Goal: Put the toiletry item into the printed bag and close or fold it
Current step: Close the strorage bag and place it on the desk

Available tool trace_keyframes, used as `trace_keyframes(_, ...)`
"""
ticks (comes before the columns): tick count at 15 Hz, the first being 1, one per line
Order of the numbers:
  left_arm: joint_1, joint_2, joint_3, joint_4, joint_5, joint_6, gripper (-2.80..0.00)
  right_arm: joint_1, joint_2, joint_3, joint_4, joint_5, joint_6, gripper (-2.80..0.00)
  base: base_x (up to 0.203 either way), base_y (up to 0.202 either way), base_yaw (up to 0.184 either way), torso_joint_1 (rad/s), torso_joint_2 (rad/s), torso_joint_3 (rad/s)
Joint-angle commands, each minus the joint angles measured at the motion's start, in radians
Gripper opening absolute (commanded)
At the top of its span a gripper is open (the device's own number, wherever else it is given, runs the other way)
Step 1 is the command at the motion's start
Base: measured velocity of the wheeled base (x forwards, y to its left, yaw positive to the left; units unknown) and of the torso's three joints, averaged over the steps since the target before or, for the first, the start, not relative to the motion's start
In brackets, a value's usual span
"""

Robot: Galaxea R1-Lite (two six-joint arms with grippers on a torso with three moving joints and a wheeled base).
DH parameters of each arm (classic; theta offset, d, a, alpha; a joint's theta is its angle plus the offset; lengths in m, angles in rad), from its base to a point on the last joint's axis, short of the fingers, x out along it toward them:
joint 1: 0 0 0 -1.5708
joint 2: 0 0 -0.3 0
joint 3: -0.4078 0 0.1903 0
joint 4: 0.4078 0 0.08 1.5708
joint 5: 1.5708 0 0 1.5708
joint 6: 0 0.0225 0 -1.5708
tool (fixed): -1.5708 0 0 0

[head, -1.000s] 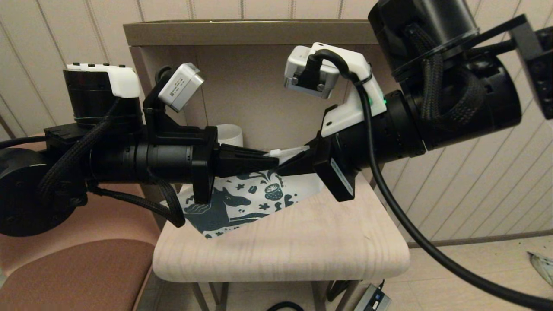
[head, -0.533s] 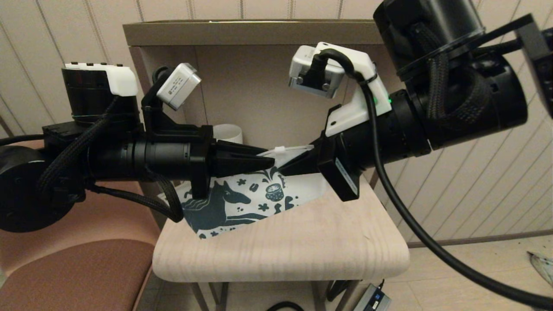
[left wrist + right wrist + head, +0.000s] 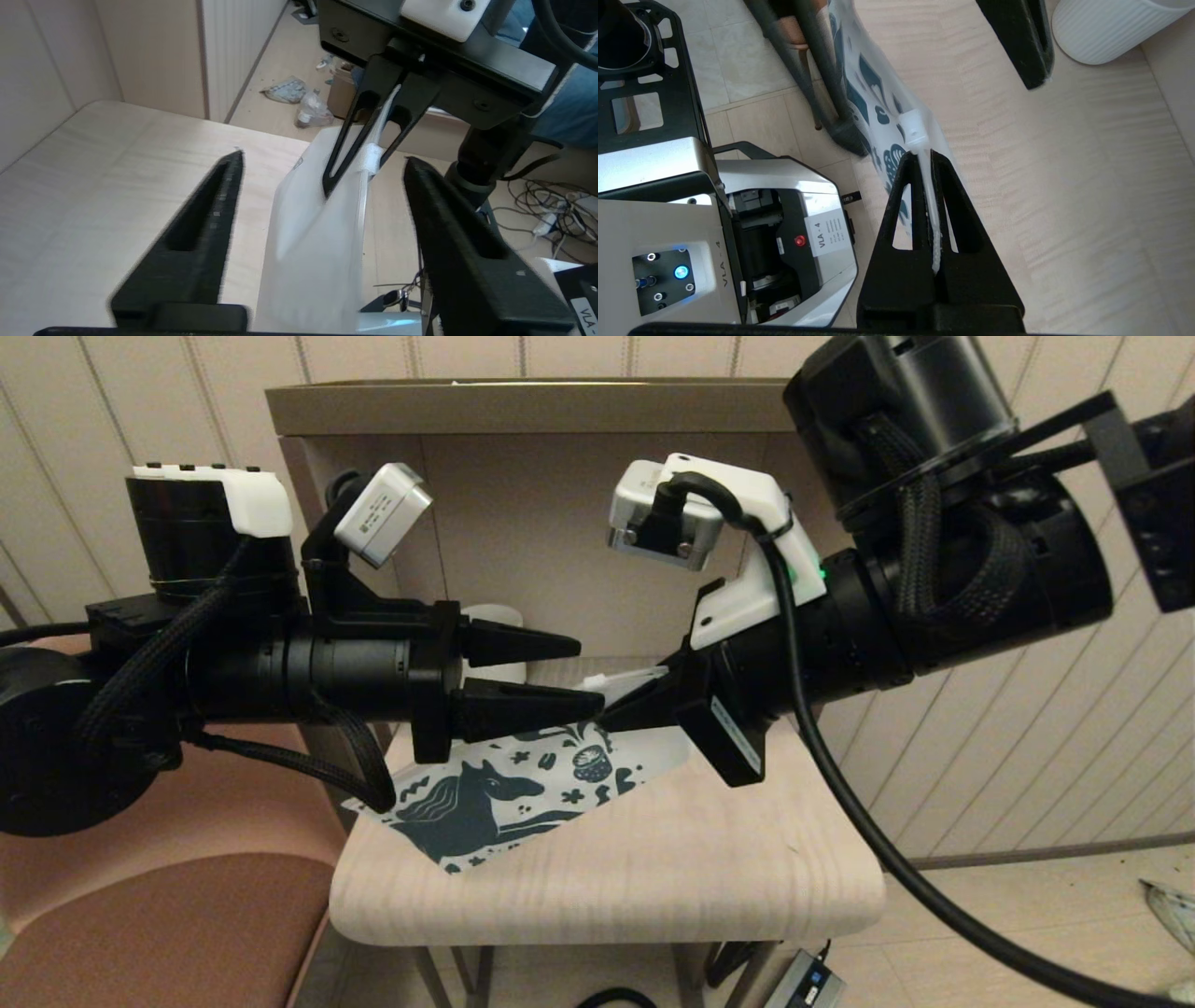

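Note:
The printed bag (image 3: 504,784), white with a dark teal horse, hangs slanted over the small wooden table (image 3: 653,868), its low corner inside the left edge. My right gripper (image 3: 607,712) is shut on the bag's top zip edge (image 3: 925,186), just behind the white zip slider (image 3: 911,127). Facing it, my left gripper (image 3: 590,672) stands open, one finger above the slider (image 3: 597,681) and one below, touching nothing. In the left wrist view the bag's plain white back (image 3: 313,242) hangs between the spread fingers (image 3: 205,224). The toiletry item is out of view.
A white ribbed mug (image 3: 1106,28) stands at the back of the table, behind my left gripper (image 3: 1027,42). A beige cabinet panel (image 3: 523,523) rises right behind the table. A brown padded seat (image 3: 140,933) sits to the left. A robot base (image 3: 738,224) stands on the tiled floor.
My left gripper has opened and let go of the bag's zip slider. The bag now hangs from the right gripper alone, and my right arm has shifted slightly.

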Motion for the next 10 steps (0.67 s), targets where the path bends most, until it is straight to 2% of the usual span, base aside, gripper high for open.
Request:
trace_keyframes(1, 0.0, 0.0, 0.001, -0.003, -0.005, 0.0, 0.0, 0.002, 0.013, -0.001, 0.001, 0.002, -0.002, -2.8, 0.0, 0.0, 0.0, 0.0, 0.0, 0.0)
trace_keyframes(10, -0.007, 0.006, 0.008, -0.004, 0.001, 0.004, 0.0, 0.002, 0.012, -0.016, 0.001, 0.002, -0.002, -2.8, 0.0, 0.0, 0.0, 0.0, 0.0, 0.0)
